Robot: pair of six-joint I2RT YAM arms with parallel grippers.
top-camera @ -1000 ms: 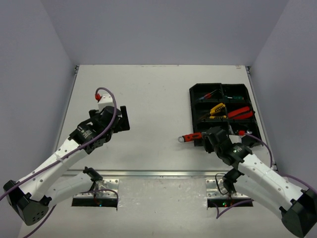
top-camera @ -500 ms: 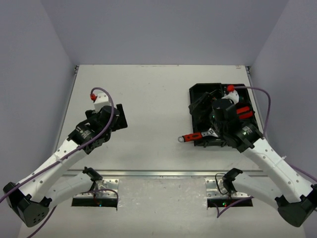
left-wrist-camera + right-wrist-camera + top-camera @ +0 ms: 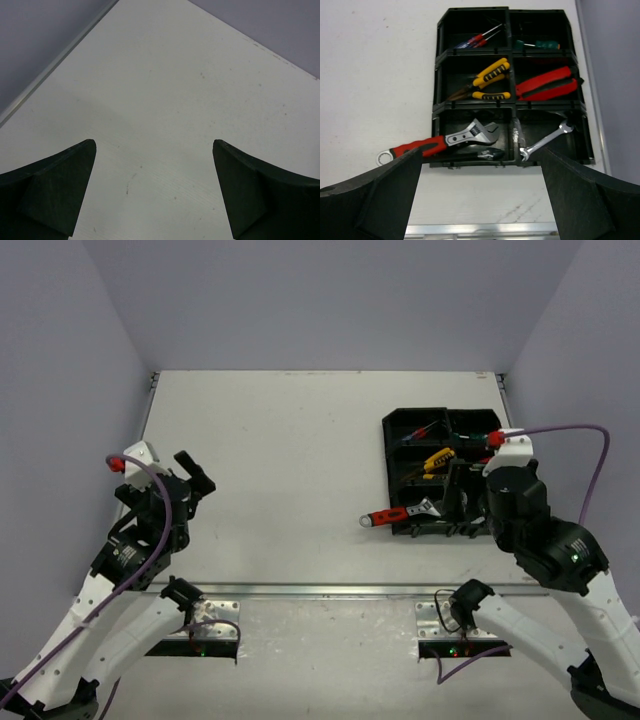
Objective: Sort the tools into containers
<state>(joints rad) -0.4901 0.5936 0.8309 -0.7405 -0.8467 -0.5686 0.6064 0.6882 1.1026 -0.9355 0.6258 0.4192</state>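
Observation:
The black organiser tray point(image 3: 388, 455) sits at the table's right, and its containers hold the tools. In the right wrist view the tray point(image 3: 438, 75) shows screwdrivers point(image 3: 475, 41) and a green one point(image 3: 540, 45) at the back. Yellow pliers point(image 3: 487, 80) and red pliers point(image 3: 547, 84) lie in the middle row. A silver wrench point(image 3: 547, 140) is near right. The red-handled wrench point(image 3: 420, 146) point(image 3: 388, 516) has its head in the near-left section and its handle out over the left wall. My right gripper point(image 3: 480, 150) point(image 3: 462, 502) is open and empty above the tray's near edge. My left gripper point(image 3: 154, 142) point(image 3: 193, 480) is open over bare table.
A metal rail point(image 3: 320, 590) runs along the table's near edge, also seen close below the tray in the right wrist view as the rail point(image 3: 480, 230). Grey walls enclose the table on the left, back and right. A dark tool point(image 3: 470, 156) lies under the red-handled wrench.
The right gripper opened and drew back from the red-handled wrench, which stays across the tray's wall. The left arm pulled back towards the left wall and near edge.

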